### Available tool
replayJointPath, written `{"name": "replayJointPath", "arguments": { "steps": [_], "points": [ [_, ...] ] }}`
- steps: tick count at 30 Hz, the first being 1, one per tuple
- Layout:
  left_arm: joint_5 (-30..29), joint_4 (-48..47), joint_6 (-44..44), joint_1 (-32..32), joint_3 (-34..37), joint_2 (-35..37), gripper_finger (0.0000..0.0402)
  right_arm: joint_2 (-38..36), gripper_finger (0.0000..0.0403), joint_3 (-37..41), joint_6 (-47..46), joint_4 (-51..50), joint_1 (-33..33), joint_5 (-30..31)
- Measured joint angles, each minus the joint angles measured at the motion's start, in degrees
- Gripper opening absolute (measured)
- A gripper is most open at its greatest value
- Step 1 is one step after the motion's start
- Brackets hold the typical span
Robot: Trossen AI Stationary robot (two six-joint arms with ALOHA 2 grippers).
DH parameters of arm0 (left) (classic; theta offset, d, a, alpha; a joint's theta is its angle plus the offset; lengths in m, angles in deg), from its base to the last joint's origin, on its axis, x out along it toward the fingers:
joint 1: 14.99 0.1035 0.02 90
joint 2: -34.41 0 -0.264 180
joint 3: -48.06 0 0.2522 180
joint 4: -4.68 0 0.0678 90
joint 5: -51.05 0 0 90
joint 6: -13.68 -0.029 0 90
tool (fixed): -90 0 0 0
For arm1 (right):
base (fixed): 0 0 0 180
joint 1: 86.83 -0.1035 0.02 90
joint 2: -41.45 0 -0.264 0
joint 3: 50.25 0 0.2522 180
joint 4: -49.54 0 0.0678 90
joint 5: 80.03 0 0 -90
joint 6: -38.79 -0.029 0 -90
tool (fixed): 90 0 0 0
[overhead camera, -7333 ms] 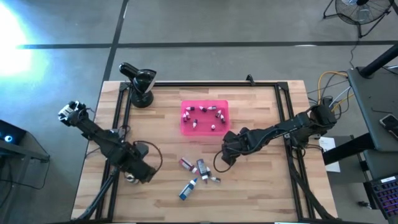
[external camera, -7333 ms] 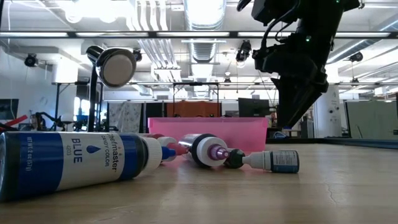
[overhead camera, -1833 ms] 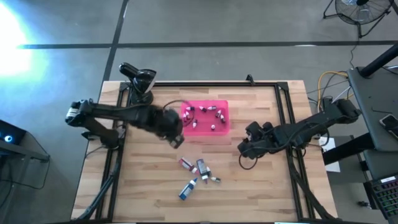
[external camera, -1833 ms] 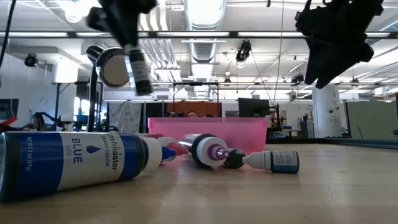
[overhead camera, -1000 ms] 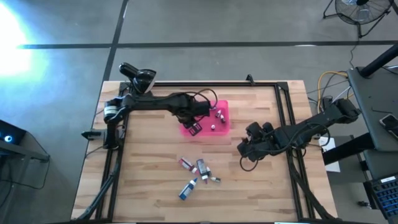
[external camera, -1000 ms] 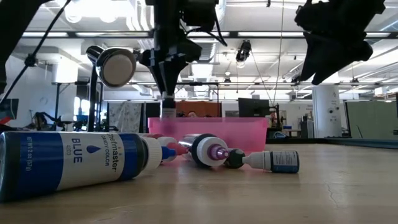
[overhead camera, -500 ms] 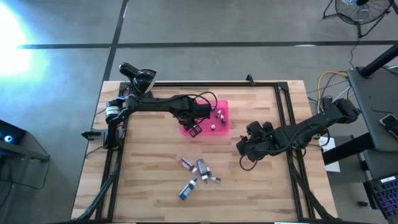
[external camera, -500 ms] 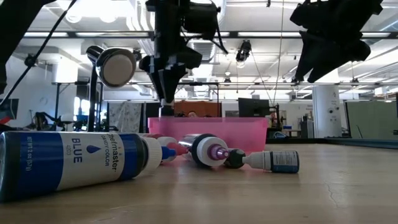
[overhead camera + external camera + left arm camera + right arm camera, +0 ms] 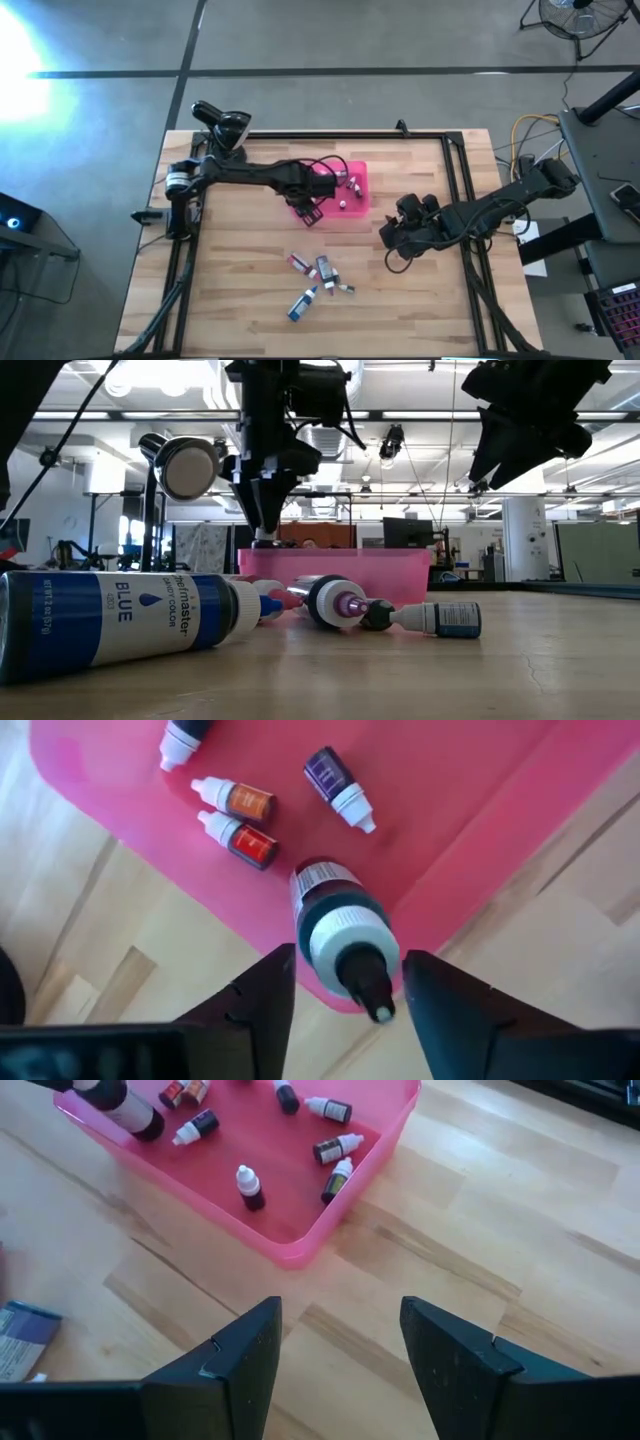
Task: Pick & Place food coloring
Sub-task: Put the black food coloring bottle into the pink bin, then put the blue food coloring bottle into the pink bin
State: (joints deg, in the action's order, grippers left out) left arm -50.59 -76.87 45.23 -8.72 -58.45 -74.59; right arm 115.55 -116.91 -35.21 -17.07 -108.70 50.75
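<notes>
On the pale wooden counter (image 9: 240, 290), left jaws (image 9: 340, 990) pinch a dark white-capped food coloring bottle (image 9: 335, 920) above the pink plastic tray (image 9: 358, 205), ready to drop; right jaws (image 9: 340, 1330), mid-right, hover spread.

Left arm has carried a bottle over to the tray

My left gripper (image 9: 312, 207), held higher over the table's left front some seconds back, swung across and now hangs over the near edge of the pink tray (image 9: 358, 203), its fingers clamped on a dark bottle (image 9: 335, 914) with a white cap, nozzle toward the wrist camera; in the last second it has eased slightly lower; my right gripper (image 9: 392, 238) has pulled back from the loose bottles (image 9: 318, 276) toward the table's right side
</notes>
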Motion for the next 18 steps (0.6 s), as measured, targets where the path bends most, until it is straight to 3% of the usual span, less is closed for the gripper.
{"name": "replayJointPath", "arguments": {
  "steps": [14, 18],
  "points": [
    [-2.4, -2.8, 3.3, -0.3, 0.1, 7.5, 0.0170, 0.0, 0.0201, 0.4, 0.7, 1.0, 0.0, 0.2],
    [-2.4, -3.6, 4.6, -2.1, 0.2, 9.9, 0.0170, 0.0, 0.0201, 0.7, 2.5, 1.6, 0.0, -3.4]
  ]
}}
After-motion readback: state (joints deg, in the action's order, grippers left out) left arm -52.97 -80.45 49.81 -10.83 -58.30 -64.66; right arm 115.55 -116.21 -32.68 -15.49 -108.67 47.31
